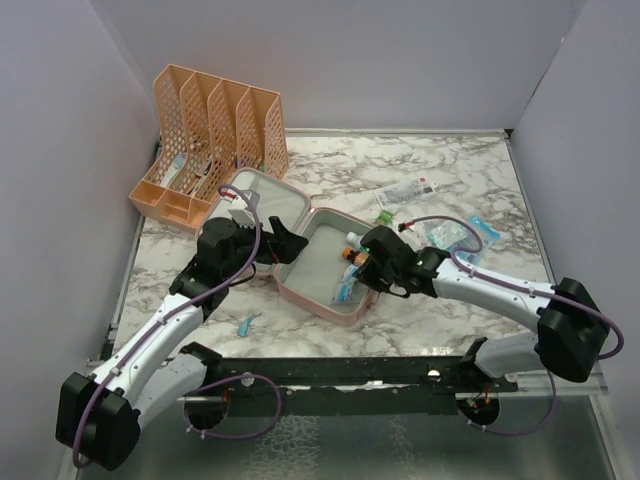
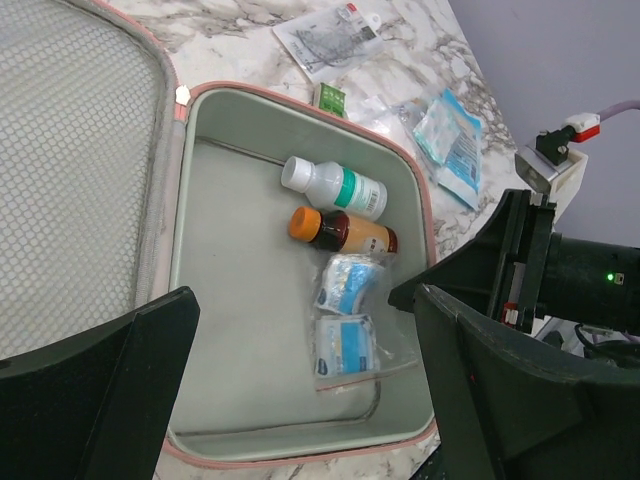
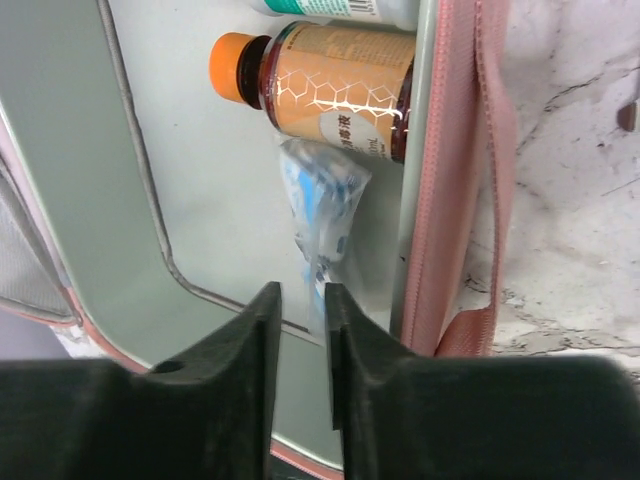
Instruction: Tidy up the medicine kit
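Note:
The pink medicine kit (image 1: 330, 312) lies open mid-table, its mesh-lined lid (image 1: 262, 205) folded back to the left. Its grey-green tray (image 2: 250, 300) holds a white bottle (image 2: 335, 187), a brown bottle with an orange cap (image 2: 345, 231) and a clear bag of blue-white packets (image 2: 347, 330). My left gripper (image 2: 300, 400) hovers wide open and empty over the tray's left edge. My right gripper (image 3: 303, 300) is inside the tray by its pink right wall (image 3: 460, 150). Its jaws are nearly closed on the bag's clear edge (image 3: 320, 215), just below the brown bottle (image 3: 335, 90).
An orange perforated file rack (image 1: 215, 140) stands at the back left. A white sachet pack (image 1: 405, 192), a green sachet (image 1: 383, 215) and blue-white packets (image 1: 462, 235) lie on the marble right of the kit. A small blue item (image 1: 246, 323) lies near the front left.

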`<state>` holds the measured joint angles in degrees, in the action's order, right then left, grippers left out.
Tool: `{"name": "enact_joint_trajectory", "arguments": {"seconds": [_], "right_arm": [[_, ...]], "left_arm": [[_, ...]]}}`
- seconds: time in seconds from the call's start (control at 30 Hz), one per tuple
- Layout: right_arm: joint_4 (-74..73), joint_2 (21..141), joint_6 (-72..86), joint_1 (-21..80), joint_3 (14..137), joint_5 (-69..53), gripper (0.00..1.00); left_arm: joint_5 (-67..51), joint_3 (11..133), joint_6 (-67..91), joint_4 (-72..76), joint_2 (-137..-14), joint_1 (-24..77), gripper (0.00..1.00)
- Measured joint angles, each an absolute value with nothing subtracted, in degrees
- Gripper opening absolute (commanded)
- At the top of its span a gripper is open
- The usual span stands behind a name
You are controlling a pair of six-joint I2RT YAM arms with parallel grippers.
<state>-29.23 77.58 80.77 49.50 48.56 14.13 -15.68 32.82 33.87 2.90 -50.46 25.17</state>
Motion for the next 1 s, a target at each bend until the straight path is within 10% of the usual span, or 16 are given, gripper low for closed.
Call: {"name": "enact_joint_trajectory", "arguments": {"seconds": [0.7,1.0], "right_arm": [[-31.8,71.4,55.2,48.7,55.0,27.8,0.51],[-29.6,67.9,41.2,28.8,55.7,29.0,0.55]], "left_arm": [[-17.4,33.6,30.9,1.8,-51.9,25.2,0.92],[-11.7,37.9,25.1,-1.8,-48.3,25.2,0.92]]}}
